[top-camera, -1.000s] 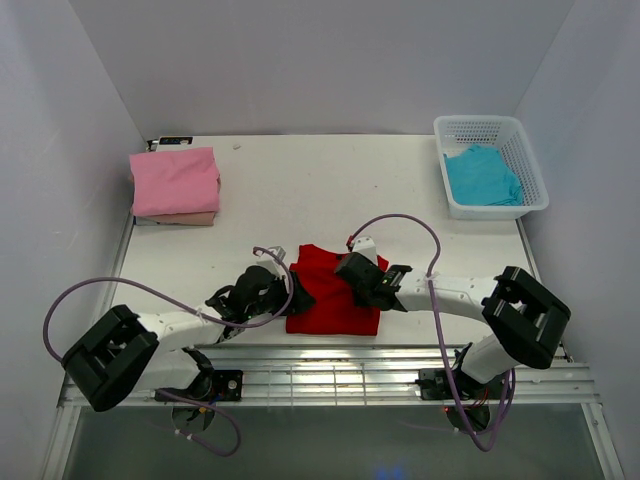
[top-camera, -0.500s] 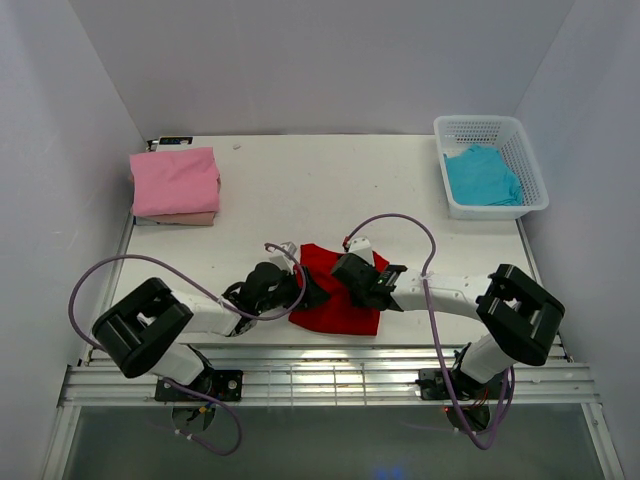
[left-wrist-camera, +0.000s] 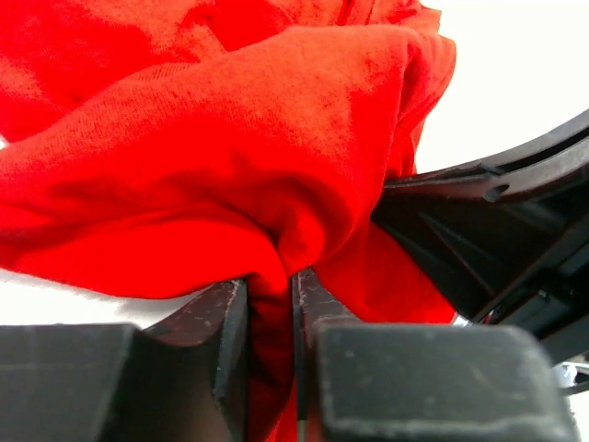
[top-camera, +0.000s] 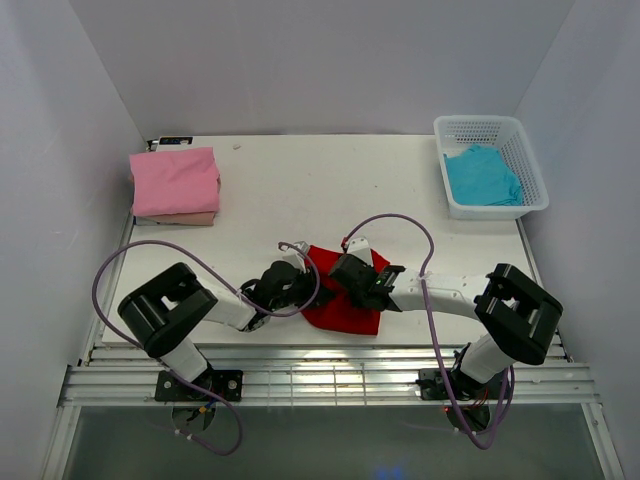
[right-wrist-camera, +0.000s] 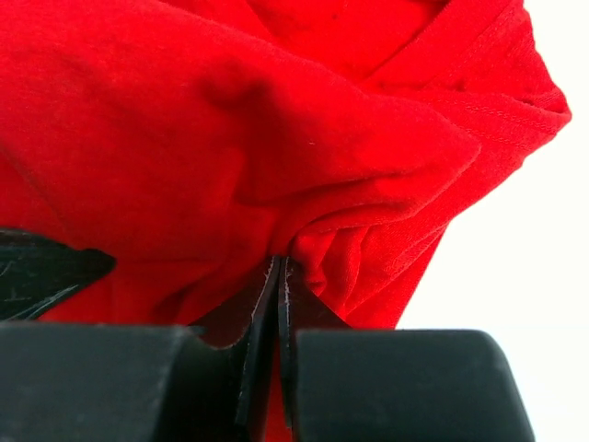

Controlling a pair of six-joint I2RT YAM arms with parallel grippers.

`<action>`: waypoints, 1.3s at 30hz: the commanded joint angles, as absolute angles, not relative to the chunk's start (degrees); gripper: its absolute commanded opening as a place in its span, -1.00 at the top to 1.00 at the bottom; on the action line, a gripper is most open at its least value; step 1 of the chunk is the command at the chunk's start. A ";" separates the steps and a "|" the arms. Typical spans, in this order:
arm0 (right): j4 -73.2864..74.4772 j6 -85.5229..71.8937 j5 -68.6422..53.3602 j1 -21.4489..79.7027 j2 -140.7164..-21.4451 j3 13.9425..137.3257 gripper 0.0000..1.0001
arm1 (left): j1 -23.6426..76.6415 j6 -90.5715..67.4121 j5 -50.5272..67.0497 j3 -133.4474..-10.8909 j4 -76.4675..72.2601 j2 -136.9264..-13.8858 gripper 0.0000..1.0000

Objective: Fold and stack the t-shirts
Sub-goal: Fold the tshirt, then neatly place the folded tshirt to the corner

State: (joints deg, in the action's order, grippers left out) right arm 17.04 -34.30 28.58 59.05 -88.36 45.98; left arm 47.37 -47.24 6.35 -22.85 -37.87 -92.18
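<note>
A bright red t-shirt (top-camera: 345, 300) lies bunched near the table's front edge, between both arms. My left gripper (top-camera: 303, 290) is at its left edge, and in the left wrist view (left-wrist-camera: 270, 295) its jaws pinch a thick fold of the red cloth (left-wrist-camera: 258, 157). From the right, my right gripper (top-camera: 345, 275) is shut on the shirt's upper part; its jaws (right-wrist-camera: 279, 276) meet tightly on a red fold (right-wrist-camera: 276, 138). A folded pink t-shirt (top-camera: 175, 180) rests on a beige one (top-camera: 185, 218) at the back left. A turquoise t-shirt (top-camera: 482, 175) lies in the basket.
The white lattice basket (top-camera: 492, 128) stands at the back right corner. Purple cables (top-camera: 400, 222) loop over both arms. A metal rail (top-camera: 330, 375) runs along the near edge, and white walls enclose the table on three sides.
My left gripper slid right into the shirt's left edge and closed on a fold. The red shirt has bunched narrower between the two grippers. The right gripper kept its grip.
</note>
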 commanded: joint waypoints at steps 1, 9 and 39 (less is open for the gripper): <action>17.84 -35.77 26.02 60.03 -90.00 45.97 0.85 | 48.08 -46.06 2.82 -22.67 -31.82 -94.83 0.62; 18.01 -35.77 25.93 60.38 -90.00 45.35 0.85 | 48.08 -43.60 -5.70 -24.08 -25.68 -91.24 1.00; 16.52 -32.70 28.13 60.47 -85.52 42.89 -0.04 | 16.28 -9.06 -6.69 -75.13 15.73 -95.00 1.00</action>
State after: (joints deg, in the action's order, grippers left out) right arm 18.87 -33.78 28.32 60.40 -85.73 43.22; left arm 19.51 -12.43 -9.69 -68.12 15.25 -94.17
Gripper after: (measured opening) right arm 0.520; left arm 0.279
